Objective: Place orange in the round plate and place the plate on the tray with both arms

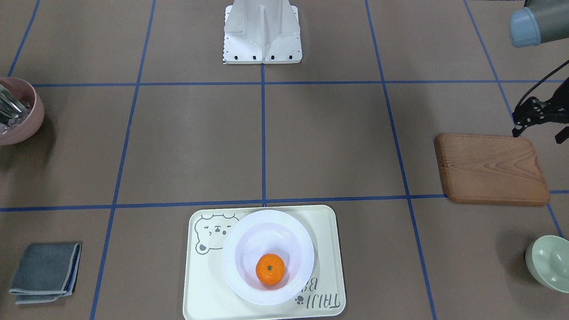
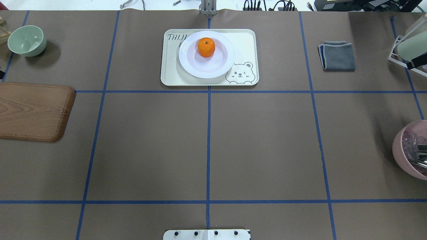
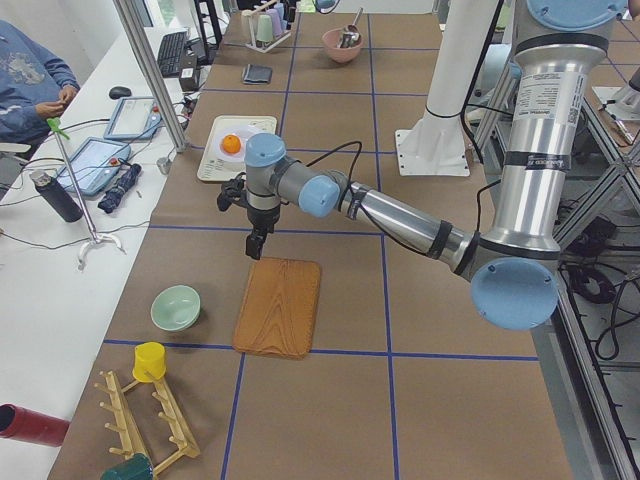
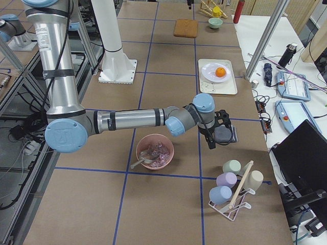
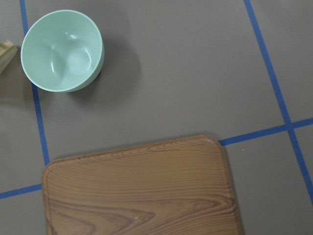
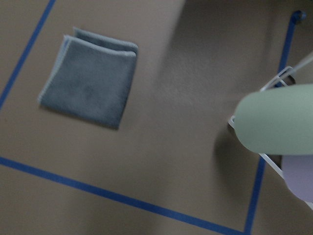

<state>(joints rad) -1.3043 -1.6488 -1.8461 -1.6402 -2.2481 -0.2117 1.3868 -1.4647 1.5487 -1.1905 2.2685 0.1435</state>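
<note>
The orange [image 2: 206, 47] lies in the round white plate [image 2: 186, 63], and the plate stands on the cream tray [image 2: 245, 43] at the far middle of the table; in the front-facing view the orange [image 1: 270, 269] sits toward the plate's [image 1: 235, 266] near side on the tray [image 1: 326, 231]. My left gripper [image 1: 536, 133] hangs above the wooden board's edge, far from the tray, its two black fingertips apart with nothing between them. My right gripper [image 4: 214, 138] hovers over a grey cloth, wide open with nothing between its fingertips.
A wooden board [image 2: 33, 111] and a pale green bowl [image 2: 26, 40] lie on my left side. A folded grey cloth [image 2: 337, 56], a cup rack [image 2: 407, 50] and a pink bowl [image 2: 412, 150] with utensils lie on my right. The robot base [image 1: 262, 31] stands at the table's middle.
</note>
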